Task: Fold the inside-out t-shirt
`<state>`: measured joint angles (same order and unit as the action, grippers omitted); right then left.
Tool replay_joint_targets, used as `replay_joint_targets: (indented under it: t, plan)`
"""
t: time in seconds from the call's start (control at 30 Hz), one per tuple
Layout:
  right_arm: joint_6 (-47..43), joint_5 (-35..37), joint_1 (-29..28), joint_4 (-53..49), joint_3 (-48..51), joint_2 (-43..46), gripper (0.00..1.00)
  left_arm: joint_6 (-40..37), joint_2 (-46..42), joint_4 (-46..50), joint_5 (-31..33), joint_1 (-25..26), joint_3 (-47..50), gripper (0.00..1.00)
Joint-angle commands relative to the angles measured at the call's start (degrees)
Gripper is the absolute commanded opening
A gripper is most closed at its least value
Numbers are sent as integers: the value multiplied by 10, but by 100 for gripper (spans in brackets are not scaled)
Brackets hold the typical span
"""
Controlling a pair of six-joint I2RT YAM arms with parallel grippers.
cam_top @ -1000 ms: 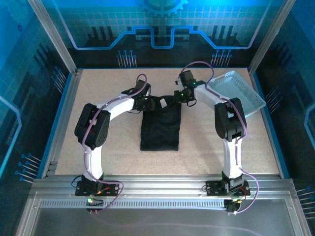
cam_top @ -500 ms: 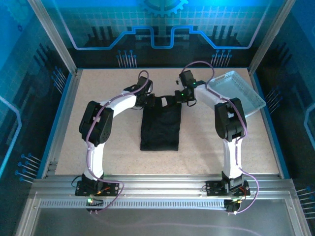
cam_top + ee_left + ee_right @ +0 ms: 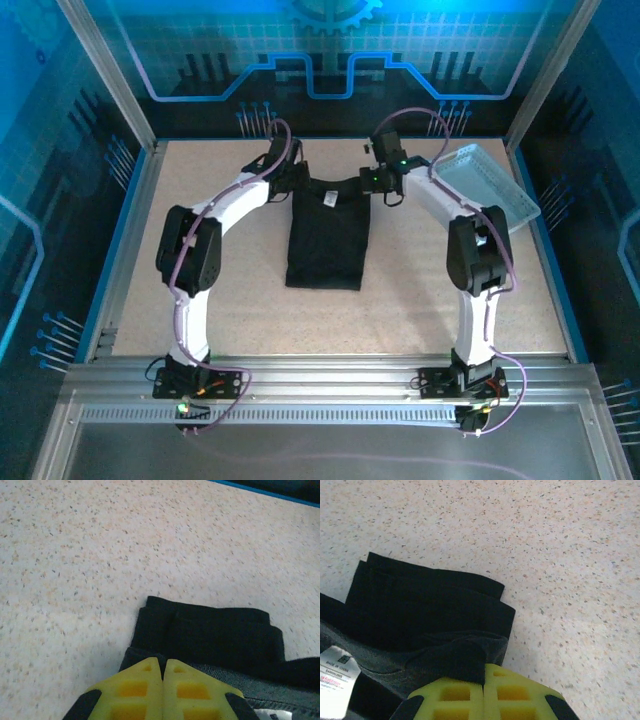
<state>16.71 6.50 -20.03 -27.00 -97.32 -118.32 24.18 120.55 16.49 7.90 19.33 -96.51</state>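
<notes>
Inside-out t-shirt (image 3: 325, 240): black, folded to a narrow strip, centre of table (image 3: 400, 310), collar end far, white label (image 3: 337, 680) showing.
Left gripper (image 3: 162, 661): pads pressed together, pinching the shirt's far left edge.
Right gripper (image 3: 484, 669): clamped on the far right edge, fabric bunched at its tips.
Tray (image 3: 495, 188): light grey, perforated, far right, well apart from the shirt, bare floor showing.

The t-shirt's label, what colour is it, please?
White label with dark and red print; right wrist view shows it best.
</notes>
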Motion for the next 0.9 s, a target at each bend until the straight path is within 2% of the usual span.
replay_joint_targets:
  t: [0.0, 0.17, 0.23, 0.33, 0.4, 0.5, 0.63, 0.87]
  plan:
    - [8, 27, 7, -22, -29, -69, 0, 21, 80, 44, -3, -15, -62, 9]
    - [22, 50, 17, -42, -63, -117, 0, 19, 163, 104, -20, -24, -162, 15]
    - [29, 48, 25, -44, -69, -113, 3, 16, 176, 121, -28, -28, -191, 25]
    - [26, 41, 34, -50, -79, -99, 29, 8, 167, 138, -34, -33, -210, 45]
    - [19, 41, 37, -70, -96, -90, 42, 4, 147, 151, -33, -39, -212, 61]
    - [5, 34, 38, -82, -96, -65, 54, 3, 91, 144, -28, -52, -166, 76]
    - [0, -25, 39, -70, -53, -28, 65, -5, 31, 113, -61, -71, -71, 85]
    - [49, -99, 40, -7, 45, -2, 74, 11, 26, 77, -157, -71, 8, 86]
